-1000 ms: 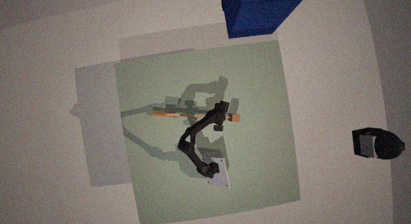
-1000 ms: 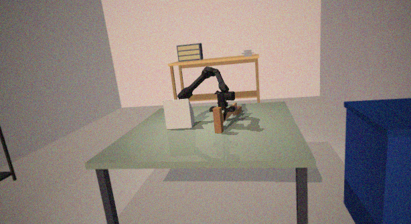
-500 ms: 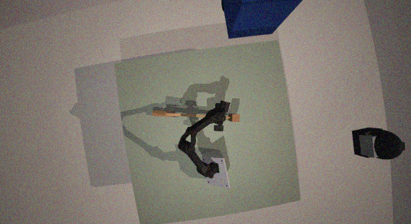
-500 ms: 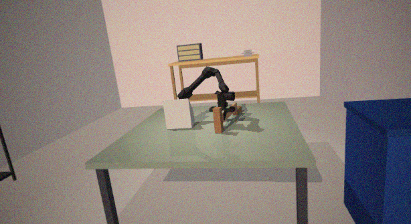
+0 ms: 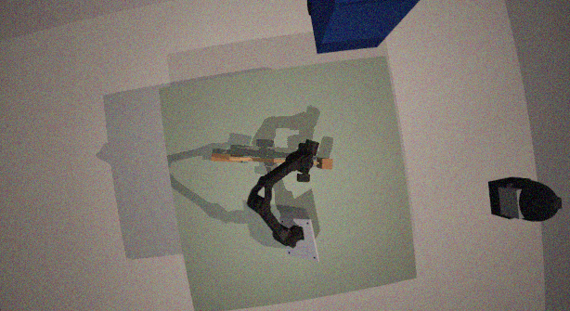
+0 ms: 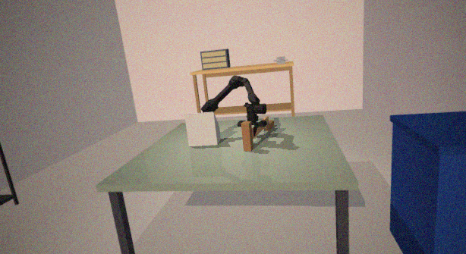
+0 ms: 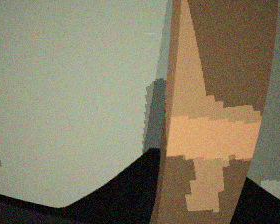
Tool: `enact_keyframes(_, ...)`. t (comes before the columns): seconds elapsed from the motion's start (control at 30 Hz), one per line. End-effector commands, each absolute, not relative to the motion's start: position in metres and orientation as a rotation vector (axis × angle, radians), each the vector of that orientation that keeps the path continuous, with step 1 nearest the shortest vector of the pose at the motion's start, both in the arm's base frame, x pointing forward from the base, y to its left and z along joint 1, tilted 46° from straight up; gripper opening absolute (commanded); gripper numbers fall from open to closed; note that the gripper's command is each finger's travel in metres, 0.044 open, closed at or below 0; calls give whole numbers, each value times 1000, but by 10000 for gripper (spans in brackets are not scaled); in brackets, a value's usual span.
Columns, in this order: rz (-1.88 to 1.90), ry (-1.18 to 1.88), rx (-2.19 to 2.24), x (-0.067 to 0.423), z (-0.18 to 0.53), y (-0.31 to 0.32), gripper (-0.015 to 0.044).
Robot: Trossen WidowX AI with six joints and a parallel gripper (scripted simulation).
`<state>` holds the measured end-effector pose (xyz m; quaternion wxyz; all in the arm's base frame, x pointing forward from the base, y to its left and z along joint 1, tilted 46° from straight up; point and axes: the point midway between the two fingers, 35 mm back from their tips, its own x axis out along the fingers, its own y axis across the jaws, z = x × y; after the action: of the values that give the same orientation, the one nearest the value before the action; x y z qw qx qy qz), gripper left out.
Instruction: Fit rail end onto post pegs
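The long wooden rail [image 5: 241,159] [image 6: 260,129] [image 7: 217,43] lies across the middle of the green table [image 5: 362,199] [image 6: 228,170]. Its far end is at the low footboard block [image 6: 270,124]. Its near end is raised and sits right by the short wooden post [image 5: 327,163] [image 6: 247,137]. My gripper [image 5: 310,161] [image 6: 253,122] is shut on the rail near that end, just behind the post. The arm hides the pegs and the joint between rail and post, so I cannot tell whether they touch. In the wrist view the rail fills the right half.
The arm's base stands on a white block [image 6: 202,130] with its plate [image 5: 306,245] near the rail. A blue cabinet [image 5: 357,18] [image 6: 429,174] stands beside the table. A wooden shelf table [image 6: 243,69] is behind it. A dark object [image 5: 524,199] lies on the floor.
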<state>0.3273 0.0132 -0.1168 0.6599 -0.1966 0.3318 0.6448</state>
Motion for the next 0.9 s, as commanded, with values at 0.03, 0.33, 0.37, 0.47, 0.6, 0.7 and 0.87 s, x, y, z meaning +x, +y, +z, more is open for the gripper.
enact_keyframes(0.03, 1447, 750, -453, 331, -115, 8, 0)
enact_keyframes(0.33, 1447, 750, -453, 332, -113, 10, 0)
enact_keyframes(0.37, 1447, 750, -453, 332, -113, 10, 0)
enact_keyframes(0.47, 1448, 750, -453, 332, -112, 11, 0)
enact_keyframes(0.6, 1448, 750, -453, 333, -112, 11, 0)
enact_keyframes(0.7, 1448, 750, -453, 332, -113, 12, 0)
enact_keyframes(0.87, 1448, 750, -452, 332, -113, 12, 0)
